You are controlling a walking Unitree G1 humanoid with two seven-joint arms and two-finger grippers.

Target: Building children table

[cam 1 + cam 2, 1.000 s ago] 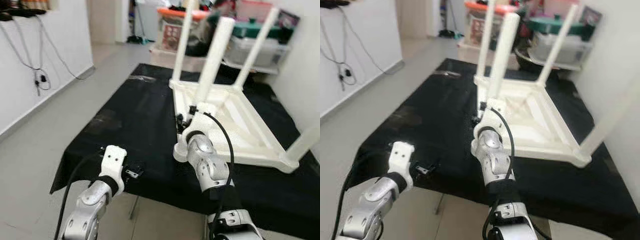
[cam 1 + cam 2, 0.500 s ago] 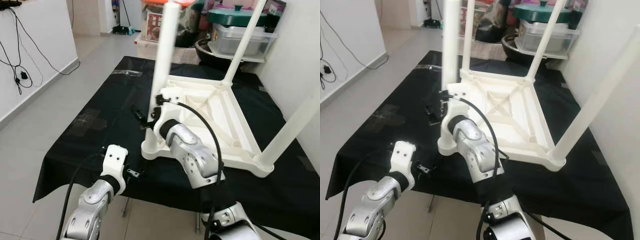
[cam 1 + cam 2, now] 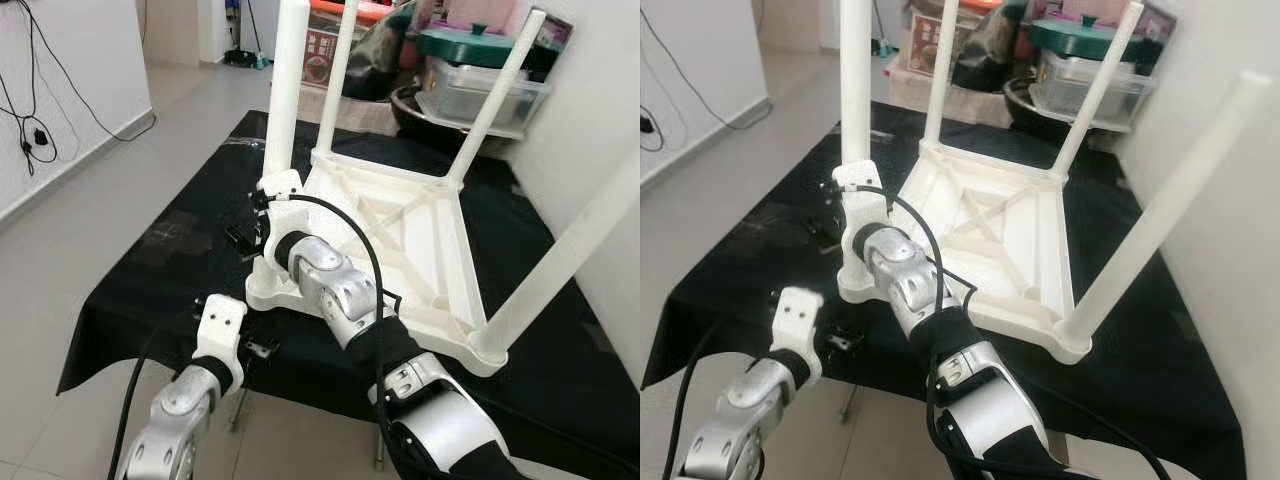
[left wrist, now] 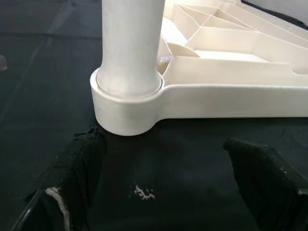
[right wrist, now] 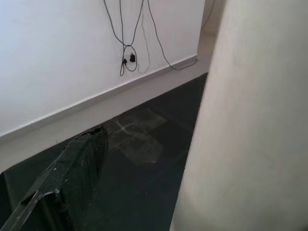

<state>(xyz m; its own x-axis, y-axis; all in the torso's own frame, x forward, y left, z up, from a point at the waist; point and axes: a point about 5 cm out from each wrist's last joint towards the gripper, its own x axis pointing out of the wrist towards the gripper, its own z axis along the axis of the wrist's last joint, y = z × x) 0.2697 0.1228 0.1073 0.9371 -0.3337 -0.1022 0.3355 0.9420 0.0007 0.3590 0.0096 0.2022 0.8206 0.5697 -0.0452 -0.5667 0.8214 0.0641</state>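
The table (image 3: 400, 230) I am building is cream-white all over, legs and ribbed underside alike, and it lies on a plain black cloth (image 3: 190, 250) marked with a few pale scuffs. My arms are silver with white wrist blocks and black cables, and the fingers (image 4: 72, 183) of my left gripper (image 4: 163, 192) are black, one flecked white. Behind, a bin has a green lid (image 3: 470, 42), and the wall (image 3: 70, 90) is white with black cords hanging.
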